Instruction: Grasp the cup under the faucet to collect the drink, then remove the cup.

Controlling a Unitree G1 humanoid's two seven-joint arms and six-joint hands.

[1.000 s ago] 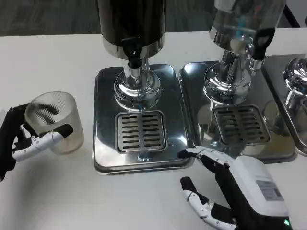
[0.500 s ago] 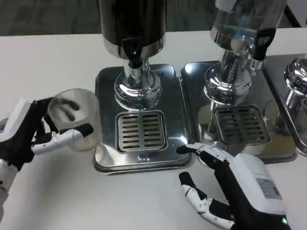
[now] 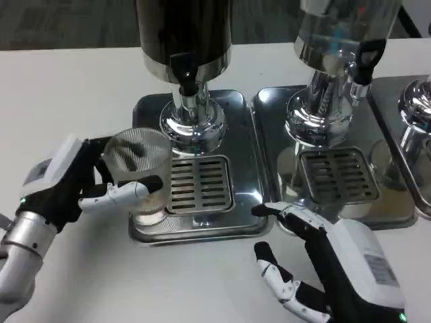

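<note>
A clear ribbed plastic cup (image 3: 139,169) is held upright in my left hand (image 3: 81,185), over the left edge of the steel drip tray (image 3: 145,111). The cup is empty. It stands left of the slotted grate (image 3: 199,183) and below-left of the black faucet (image 3: 185,73) of the dark drink dispenser (image 3: 183,30). My right hand (image 3: 323,266) hovers open over the table at the tray's front right corner, fingers spread, holding nothing.
A second dispenser (image 3: 337,40) with a clear tank stands on its own steel tray (image 3: 269,114) to the right. The chrome base of a third (image 3: 417,114) sits at the right edge. Bare white table lies in front.
My left hand has carried the cup rightward from the bare table onto the left edge of the drip tray, closer to the grate. The right hand has barely moved.
</note>
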